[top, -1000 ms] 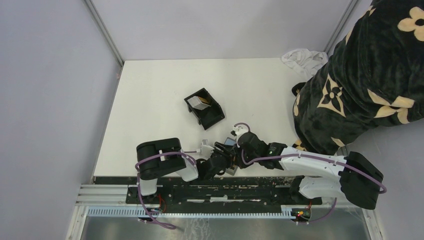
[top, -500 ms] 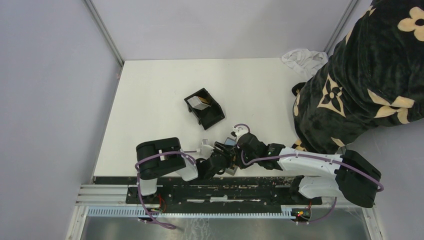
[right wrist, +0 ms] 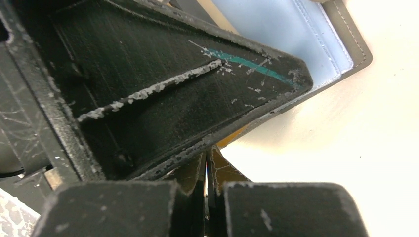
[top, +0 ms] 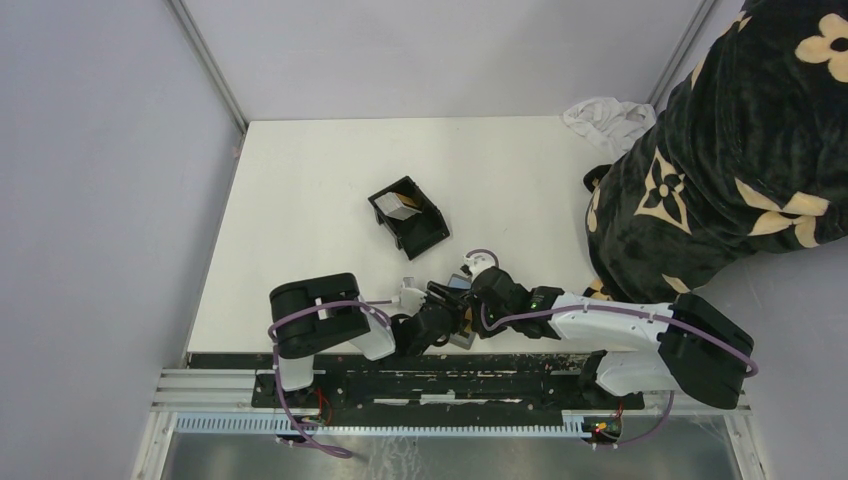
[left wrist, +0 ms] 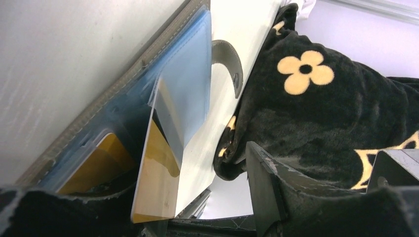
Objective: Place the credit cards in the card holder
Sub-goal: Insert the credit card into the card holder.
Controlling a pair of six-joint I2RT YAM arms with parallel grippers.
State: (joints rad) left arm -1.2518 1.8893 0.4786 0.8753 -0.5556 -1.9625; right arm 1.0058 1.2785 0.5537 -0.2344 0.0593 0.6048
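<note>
The black card holder [top: 425, 237] stands mid-table with a greyish card [top: 402, 207] upright in it. Both grippers meet near the table's front edge over an open grey wallet [left wrist: 183, 89] with blue sleeves. A tan-gold credit card [left wrist: 158, 182] sticks halfway out of a sleeve. My right gripper [right wrist: 206, 168] is shut at that card's edge, where a gold sliver [right wrist: 232, 141] shows by its tips. My left gripper [left wrist: 197, 207] is open. The wallet lies against one side, and a gap separates the card from the other finger [left wrist: 267, 187]. A second gold card [left wrist: 99, 158] sits in a sleeve.
A black blanket with tan flowers [top: 720, 150] covers the table's right side and reaches close to the grippers. A white cloth [top: 605, 115] lies at the back right. The metal rail [top: 450, 380] runs along the front edge just behind both wrists.
The right arm has shifted slightly to the left. Both grippers and the wallet stay almost where they were.
</note>
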